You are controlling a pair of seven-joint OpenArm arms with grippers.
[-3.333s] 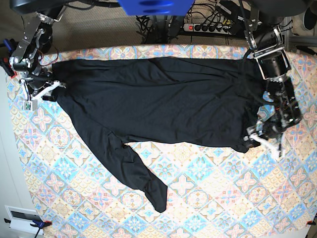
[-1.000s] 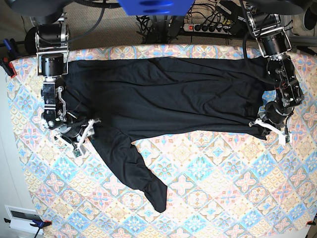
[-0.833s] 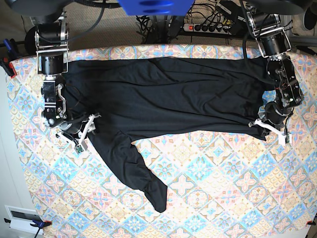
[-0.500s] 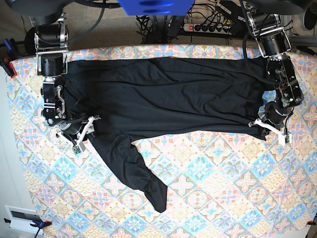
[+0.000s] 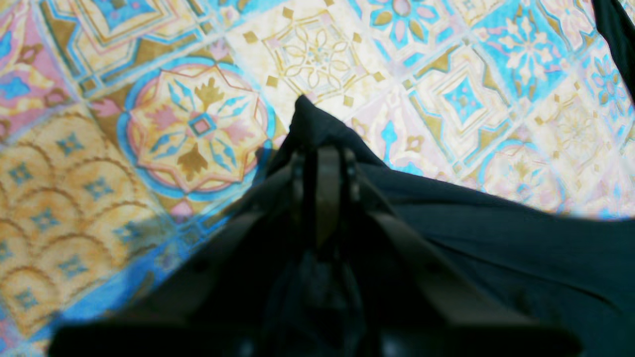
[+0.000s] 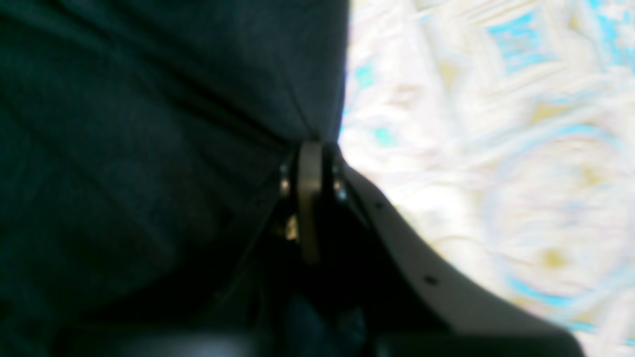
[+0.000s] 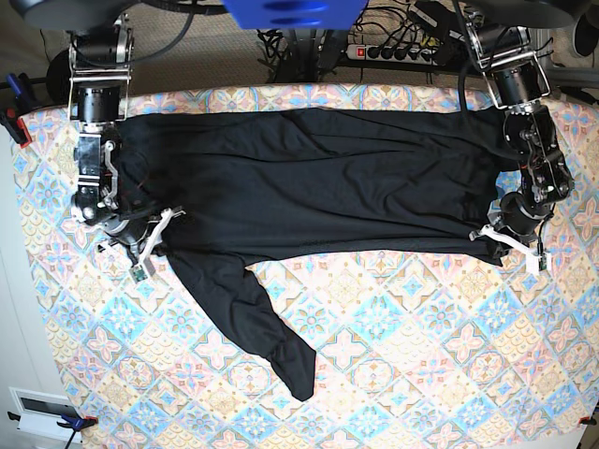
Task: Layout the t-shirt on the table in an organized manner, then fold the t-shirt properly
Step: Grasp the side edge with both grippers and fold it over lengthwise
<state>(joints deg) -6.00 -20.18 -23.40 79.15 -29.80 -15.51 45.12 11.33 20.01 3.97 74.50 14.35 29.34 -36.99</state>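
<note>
T-shirt (image 7: 309,178) layout is the step in hand: both arms grip the garment at opposite ends, and the sound procedure is to draw those ends apart evenly, keeping the fabric low over the counter (image 7: 421,355) so that the lower edge comes straight without lifting the body off the surface.

At the left of the base view, the right gripper (image 7: 150,245) has its fingers (image 6: 310,198) pressed together on the black cloth near the sleeve junction; the right wrist view shows fabric gathered into the pinch, with patterned counter directly to the right of it. Judged from this, the grip is thin, so tension should be applied gradually to avoid slipping. The sleeve (image 7: 257,327) trails from this point toward the lower centre of the frame and is not yet squared; it will need separate spreading.

At the right of the base view, the left gripper (image 7: 510,241) holds the lower corner of the garment. The left wrist view shows its fingers (image 5: 327,188) clamped on a peak of cloth that protrudes just beyond the tips, over the tiled pattern.

The garment is plain black, thin and soft, without print. It lies lengthwise across the upper half of the counter, spanning nearly its full width, with shallow diagonal creases across the body. The lower edge is nearly straight between the two grips.
</note>
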